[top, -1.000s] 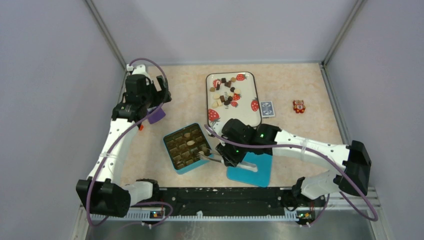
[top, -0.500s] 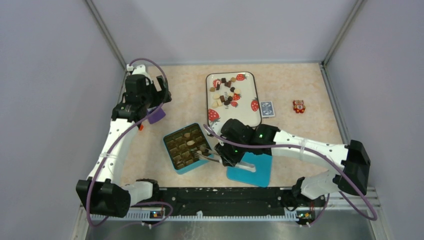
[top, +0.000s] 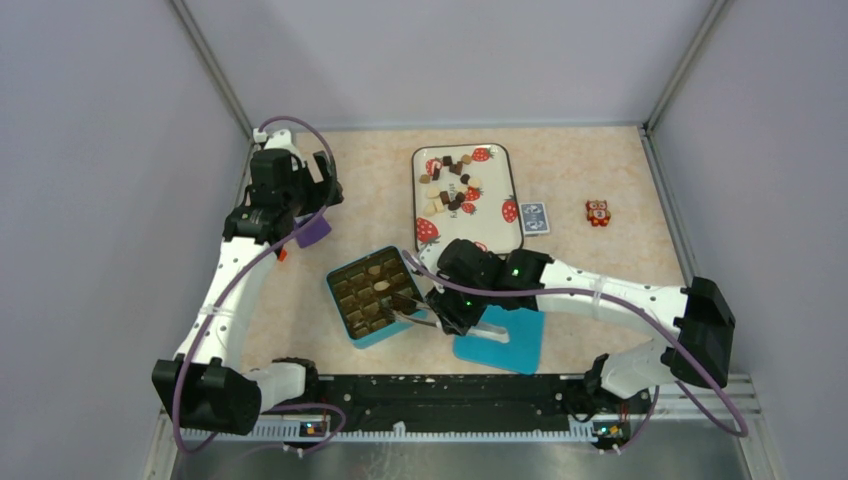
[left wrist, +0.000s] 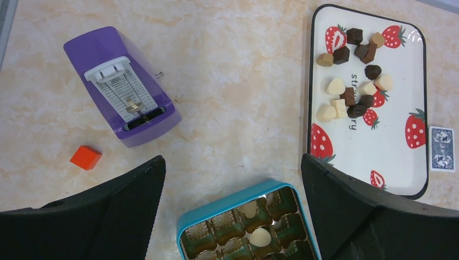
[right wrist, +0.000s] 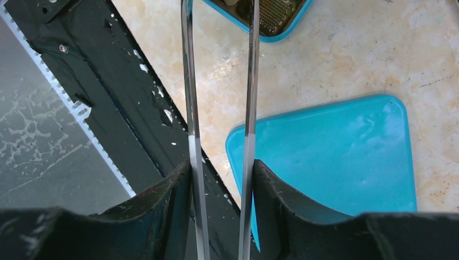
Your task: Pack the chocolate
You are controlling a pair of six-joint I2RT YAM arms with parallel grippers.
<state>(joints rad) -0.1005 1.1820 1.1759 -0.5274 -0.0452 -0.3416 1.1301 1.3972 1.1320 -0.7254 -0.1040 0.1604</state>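
The marbled table [top: 600,160] bears a teal box [top: 385,339] at the right gripper [right wrist: 222,168]'s tongs [right wrist: 189,81], lid [top: 510,345] beneath it, tray [top: 497,190], card [top: 534,218] and owl [top: 598,212] beyond; metronome [left wrist: 122,86] by the left gripper [left wrist: 231,162].

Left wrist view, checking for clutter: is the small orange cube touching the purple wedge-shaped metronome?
No, the small orange cube lies clearly apart from the purple wedge-shaped metronome, with bare surface between them.

I see my right claw [top: 442,308] gripping metal tongs [top: 408,314], tips over the teal box [top: 336,298], teal lid [top: 514,346] beside it under my wrist, chocolate pieces [top: 450,186] scattered on the strawberry tray [top: 493,228], orange owl [top: 598,212] well right on the bench [top: 600,160]
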